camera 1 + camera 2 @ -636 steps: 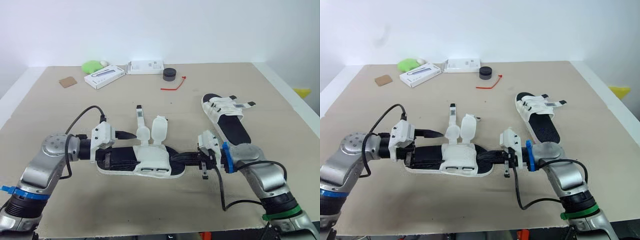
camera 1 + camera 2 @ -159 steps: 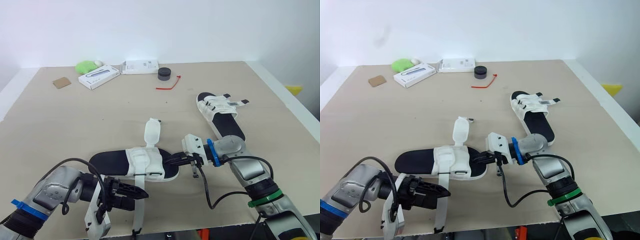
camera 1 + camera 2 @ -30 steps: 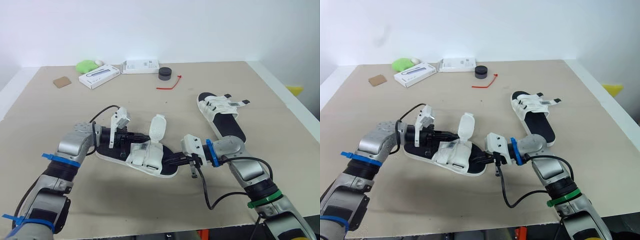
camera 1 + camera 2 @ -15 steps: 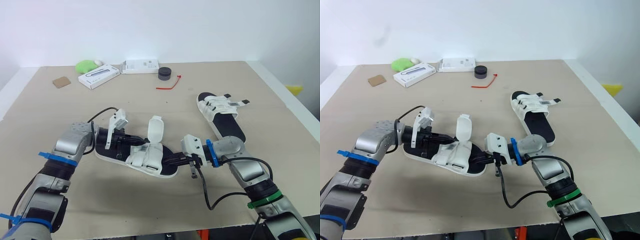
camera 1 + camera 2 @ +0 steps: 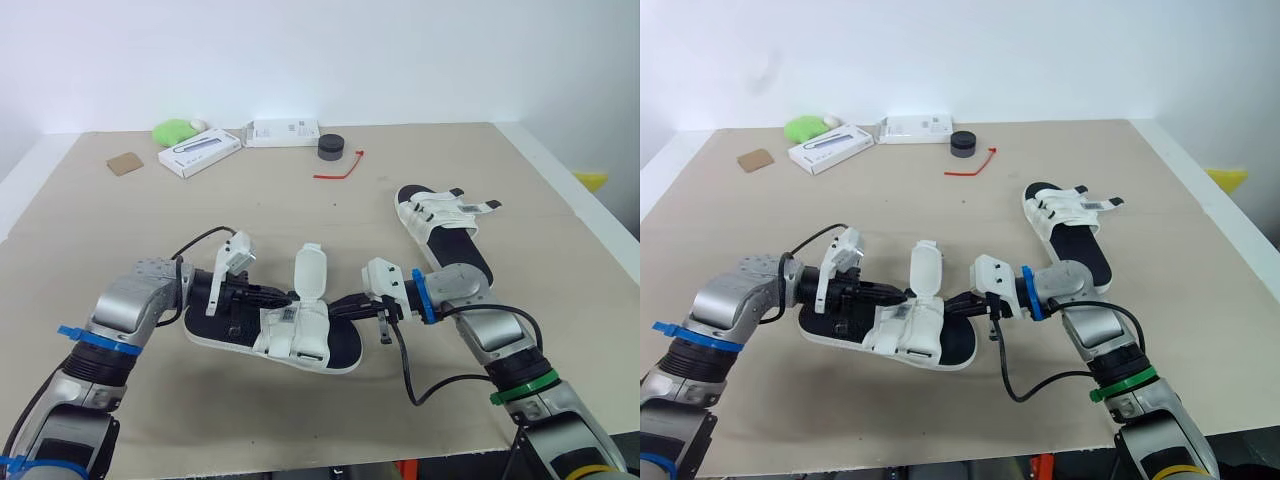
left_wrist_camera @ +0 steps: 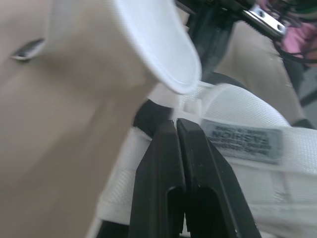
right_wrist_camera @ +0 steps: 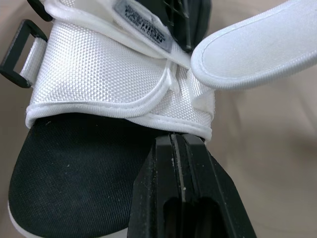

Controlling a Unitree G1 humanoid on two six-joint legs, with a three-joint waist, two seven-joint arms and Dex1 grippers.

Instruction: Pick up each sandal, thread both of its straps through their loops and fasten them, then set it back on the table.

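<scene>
I'm watching both forearms angling inward, left gripper [image 5: 288,298] closing fingers together against the near sandal's [image 5: 300,338] upper, right gripper [image 5: 336,305] resting closed against its toe-side edge.

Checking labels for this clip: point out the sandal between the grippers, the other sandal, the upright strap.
near sandal [image 5: 296,336], left eye view, white upper.
far sandal [image 5: 461,253], left eye view, black insole.
upright strap [image 5: 308,271], left eye view, its middle.
</scene>
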